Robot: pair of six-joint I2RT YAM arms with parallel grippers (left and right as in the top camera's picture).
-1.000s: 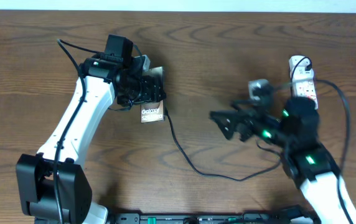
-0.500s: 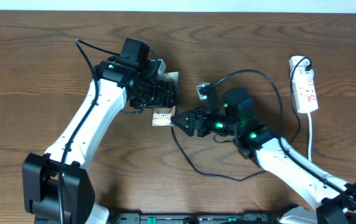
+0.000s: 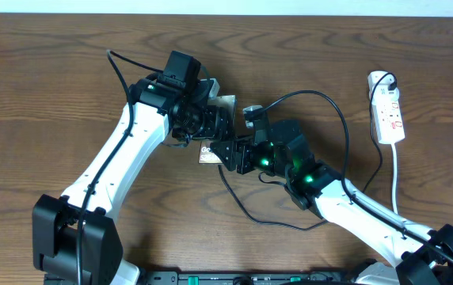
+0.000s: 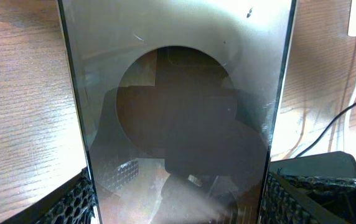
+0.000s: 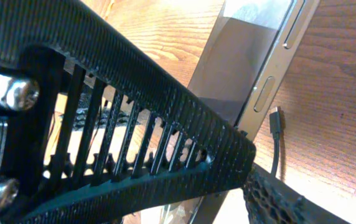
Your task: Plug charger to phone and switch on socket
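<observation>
The left gripper (image 3: pixel 209 127) is clamped across the phone (image 4: pixel 178 124). Its 2 mesh pads (image 4: pixel 72 202) press on the long edges, so the jaws stand as wide as the phone itself. It holds the phone near the middle of the table (image 3: pixel 52 79).

The right gripper (image 5: pixel 252 173) meets it from the right. Its 2 fingers are still apart and closing, and the thin cable of the charger (image 3: pixel 242 210) runs into the gap between them — it is not pinched yet. The small plug tip (image 5: pixel 276 118) sits just beside the phone's metal side edge, not inserted. The rest of the cable loops over the wood toward the near edge.

The socket (image 3: pixel 388 111) lies well apart at the right, with its white cord (image 3: pixel 393 178) trailing down.
</observation>
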